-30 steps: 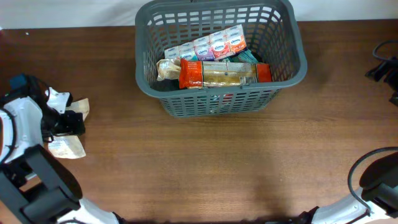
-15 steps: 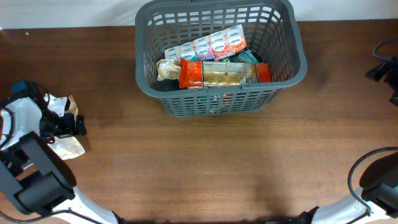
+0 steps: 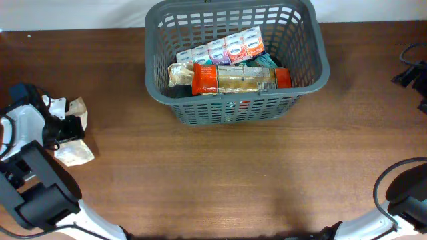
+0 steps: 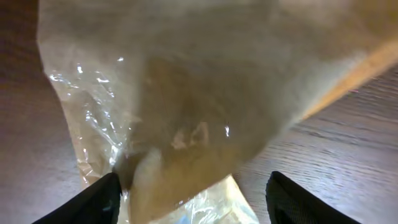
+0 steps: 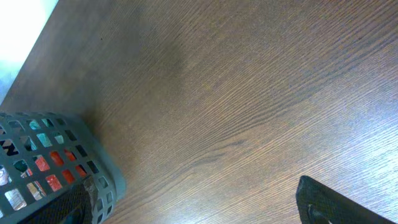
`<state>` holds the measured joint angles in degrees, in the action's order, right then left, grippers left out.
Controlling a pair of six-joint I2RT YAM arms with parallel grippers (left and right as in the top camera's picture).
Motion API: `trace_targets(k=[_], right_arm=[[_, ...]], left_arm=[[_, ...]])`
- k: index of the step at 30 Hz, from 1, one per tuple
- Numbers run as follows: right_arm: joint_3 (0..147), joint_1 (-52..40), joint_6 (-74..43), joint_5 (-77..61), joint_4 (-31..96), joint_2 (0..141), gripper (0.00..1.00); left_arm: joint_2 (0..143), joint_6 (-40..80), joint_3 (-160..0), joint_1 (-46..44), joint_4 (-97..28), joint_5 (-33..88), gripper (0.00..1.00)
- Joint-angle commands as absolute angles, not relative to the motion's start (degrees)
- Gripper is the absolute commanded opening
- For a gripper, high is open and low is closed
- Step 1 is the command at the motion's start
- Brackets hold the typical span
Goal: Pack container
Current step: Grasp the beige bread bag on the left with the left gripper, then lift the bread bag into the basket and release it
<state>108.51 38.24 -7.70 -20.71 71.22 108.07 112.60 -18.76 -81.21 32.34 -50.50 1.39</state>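
The left tool [image 4: 191, 190] is sitting spread around the clear bag [image 4: 186, 93]. It should be squeezing softly before lifting.

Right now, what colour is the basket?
The basket is dark grey all over, lattice sides included. It shows best in the overhead view.

The container [image 3: 303, 73] is dark grey, with a slotted lattice pattern on its sides. Inside it, a long packet [image 3: 233, 79] is orange-red at both ends and pale yellow in the middle. The small cartons [image 3: 223, 50] are white with pink, orange and blue labels. The worktop [image 3: 233, 173] is dark brown with fine wood grain. The bag [image 4: 205, 93] is translucent tan with shiny clear edges. The left pincer [image 4: 193, 202] has black fingers [image 4: 93, 200].
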Motion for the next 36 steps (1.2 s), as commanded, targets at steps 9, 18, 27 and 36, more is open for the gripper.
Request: trace_targets(k=[9,18,27,36], right_arm=[[108.20,37.93,-8.01,-21.21,71.09,106.89,0.99],[108.20,37.93,-8.01,-21.21,71.09,106.89,0.99],[108.20,37.93,-8.01,-21.21,71.09,106.89,0.99],[108.20,37.93,-8.01,-21.21,71.09,106.89,0.99]], left_arm=[[115.44,-16.27,-80.60,32.40,-52.07,-1.65,0.99],[117.14,-11.94,-80.60,32.42,-51.18,-9.98,0.93],[121.93,-11.16,-80.60,32.42,-51.86,-10.13,0.08],[119.85,-11.29,-95.42,30.24,-65.04,-1.83,0.01]])
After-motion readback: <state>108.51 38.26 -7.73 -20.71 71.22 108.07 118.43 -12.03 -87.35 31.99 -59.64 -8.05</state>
